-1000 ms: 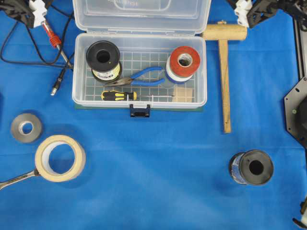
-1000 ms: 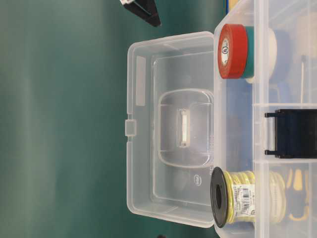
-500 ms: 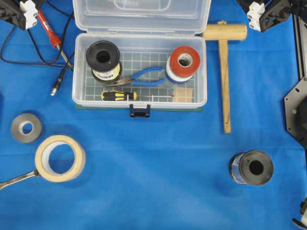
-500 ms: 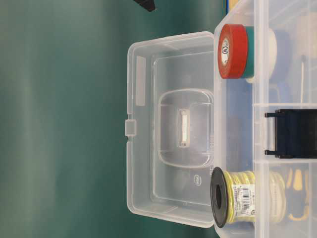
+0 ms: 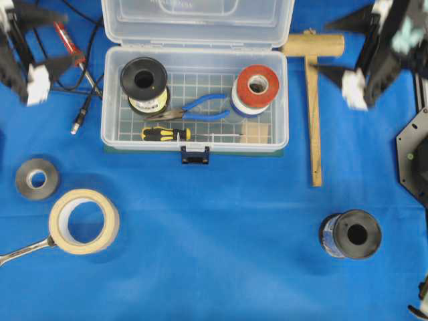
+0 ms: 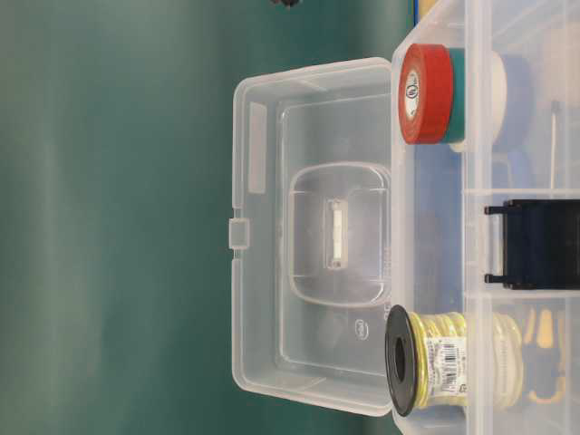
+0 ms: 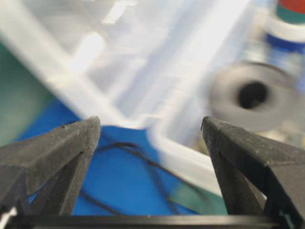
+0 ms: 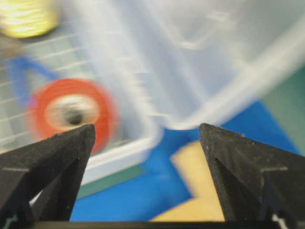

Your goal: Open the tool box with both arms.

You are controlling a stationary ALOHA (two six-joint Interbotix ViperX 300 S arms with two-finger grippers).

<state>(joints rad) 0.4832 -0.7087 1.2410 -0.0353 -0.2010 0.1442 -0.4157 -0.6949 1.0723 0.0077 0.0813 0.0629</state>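
The tool box (image 5: pixel 194 87) is clear glossy plastic, the mallet (image 5: pixel 312 100) bare matt wood, the table cover (image 5: pixel 221 234) blue cloth.

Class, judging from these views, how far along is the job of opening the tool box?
Done: the tool box stands with its lid swung fully back and its contents exposed. In hand: nothing; the left gripper and right gripper are open, apart from it. Left: nothing visible.

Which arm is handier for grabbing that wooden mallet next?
Probably right: the open right gripper hovers by the mallet; the left gripper sits across the tool box.
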